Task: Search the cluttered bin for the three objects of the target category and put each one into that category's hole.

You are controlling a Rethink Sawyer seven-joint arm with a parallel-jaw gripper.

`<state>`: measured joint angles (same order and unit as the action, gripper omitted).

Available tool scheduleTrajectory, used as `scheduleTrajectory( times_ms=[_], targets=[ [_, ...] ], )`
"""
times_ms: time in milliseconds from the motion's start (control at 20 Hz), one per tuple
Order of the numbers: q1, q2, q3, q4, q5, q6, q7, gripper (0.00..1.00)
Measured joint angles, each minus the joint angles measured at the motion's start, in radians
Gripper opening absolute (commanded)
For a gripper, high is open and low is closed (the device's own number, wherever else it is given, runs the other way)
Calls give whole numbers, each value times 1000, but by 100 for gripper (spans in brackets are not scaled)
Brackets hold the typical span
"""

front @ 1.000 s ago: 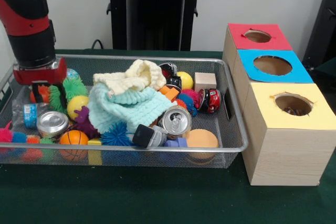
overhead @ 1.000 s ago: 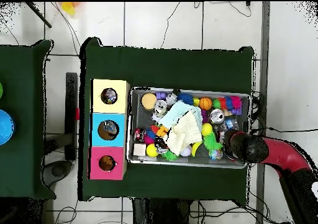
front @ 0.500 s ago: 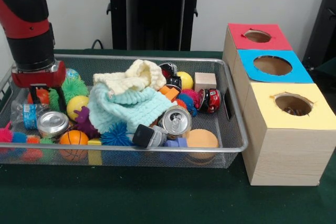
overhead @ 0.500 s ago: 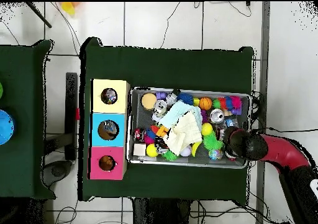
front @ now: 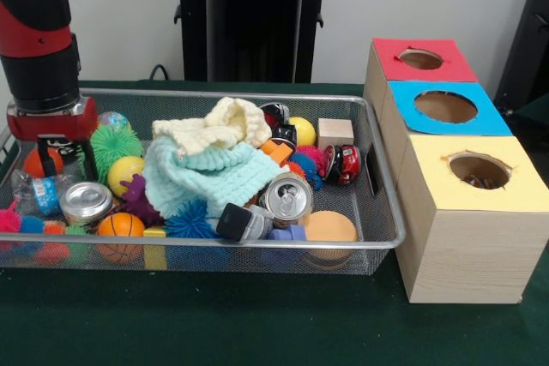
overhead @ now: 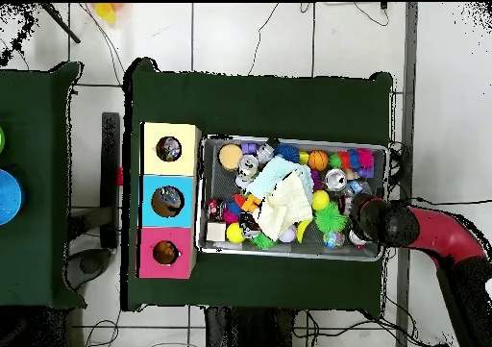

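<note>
Pincer (front: 65, 169), fingers apart and holding nothing, hangs over the end of the mesh bin (front: 257, 244) farthest from the three holed boxes (front: 446, 109). I cannot tell the target category. The likeliest candidate I judge to be the clear plastic bottle (front: 39, 196) directly beneath, touching the silver can (front: 85, 201) in that same end of the bin. It should be light, thin-walled, slippery and easily crushed, so I would grip across its middle. It seems to lie on its side, but I cannot tell which way its long axis runs.

Gripper (front: 64, 159) low in mesh bin (front: 377, 242), beside green spiky ball (front: 114, 143).
</note>
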<state>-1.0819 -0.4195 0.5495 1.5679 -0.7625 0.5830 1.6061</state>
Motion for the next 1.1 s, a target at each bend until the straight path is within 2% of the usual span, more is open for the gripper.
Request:
scheduleTrajectory(
  times_ms=[750, 1100],
  targets=[
    [3, 1, 0, -6, -2, -1, 0, 100],
    [20, 30, 6, -67, -1, 35, 0, 100]
  ],
)
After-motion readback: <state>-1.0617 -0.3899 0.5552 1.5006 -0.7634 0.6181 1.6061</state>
